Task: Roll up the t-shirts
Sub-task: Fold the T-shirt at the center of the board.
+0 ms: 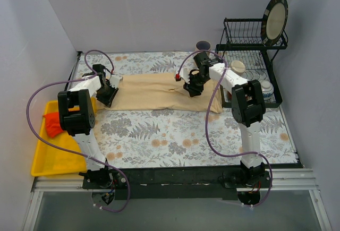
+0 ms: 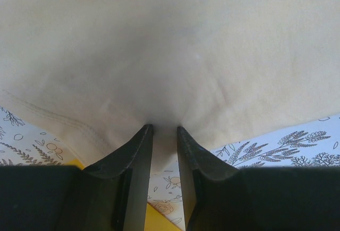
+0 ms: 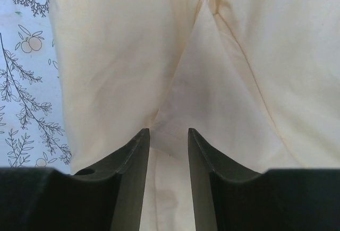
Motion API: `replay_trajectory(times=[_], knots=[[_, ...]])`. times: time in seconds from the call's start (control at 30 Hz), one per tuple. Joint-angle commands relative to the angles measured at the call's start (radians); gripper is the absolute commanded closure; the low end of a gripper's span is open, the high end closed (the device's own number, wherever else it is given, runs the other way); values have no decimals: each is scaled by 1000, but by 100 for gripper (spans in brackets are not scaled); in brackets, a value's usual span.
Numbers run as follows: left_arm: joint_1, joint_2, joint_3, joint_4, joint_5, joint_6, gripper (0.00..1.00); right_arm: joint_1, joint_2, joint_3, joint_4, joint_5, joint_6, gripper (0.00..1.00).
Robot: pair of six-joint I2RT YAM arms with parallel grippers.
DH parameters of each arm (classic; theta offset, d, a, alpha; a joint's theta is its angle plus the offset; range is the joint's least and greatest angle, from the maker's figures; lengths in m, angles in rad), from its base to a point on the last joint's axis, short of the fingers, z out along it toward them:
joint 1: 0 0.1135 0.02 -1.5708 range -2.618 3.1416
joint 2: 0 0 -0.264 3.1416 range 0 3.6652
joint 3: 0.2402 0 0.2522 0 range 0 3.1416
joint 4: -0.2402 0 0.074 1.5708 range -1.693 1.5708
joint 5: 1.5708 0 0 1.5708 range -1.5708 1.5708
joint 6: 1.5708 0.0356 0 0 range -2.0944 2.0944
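Currently the L gripper (image 2: 164, 128) is almost closed, its 2 dark fingers (image 2: 139, 156) pinching a bunch of the cream shirt (image 2: 170, 45). The cloth puckers into the narrow gap at the tips, w/ creases fanning out from there. The R gripper (image 3: 169, 131) is set a bit wider and is open over the cloth. A fold rises as a ridge from btwn its fingers (image 3: 133, 156) and runs up to a seam.

From the top view, the L gripper grips the shirt's left end. The R gripper is down on the shirt's right part, about midway between its far and near edges. The shirt lies as 1 long band, left to right, across the far half of the table (image 1: 170, 135), which has a leaf-and-flower print. Its right end passes under the R arm and stops just beside the dish rack (image 1: 249, 45).

A hem line shows near the L fingers, w/ bare table and a bit of yellow below it.

Further out, a yellow tray (image 1: 48, 162) sits at the table's left near side. A red-orange garment (image 1: 51, 122) lies in it, partly hidden by the L arm. The rack holds 1 plate (image 1: 276, 17) upright on its top tier. A dark mug (image 1: 203, 45) stands by the back wall, just left of the rack.
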Motion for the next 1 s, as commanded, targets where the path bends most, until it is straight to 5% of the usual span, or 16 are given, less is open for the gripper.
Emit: replay_trajectory(times=[0.0, 0.53, 0.63, 0.83, 0.97], knots=[[6, -9, -18, -2, -20, -3, 75, 5, 0, 20, -25, -24, -20, 56], [4, 3, -13, 5, -35, -6, 75, 22, 16, -31, 30, 14, -23, 54], [6, 4, -10, 7, -35, -10, 75, 22, 19, -36, 62, 43, -17, 62], [4, 12, -2, 9, -34, -9, 75, 22, 23, -7, 67, 57, -18, 94], [6, 26, 11, 7, -26, -15, 75, 22, 23, 50, 53, 54, -15, 99]])
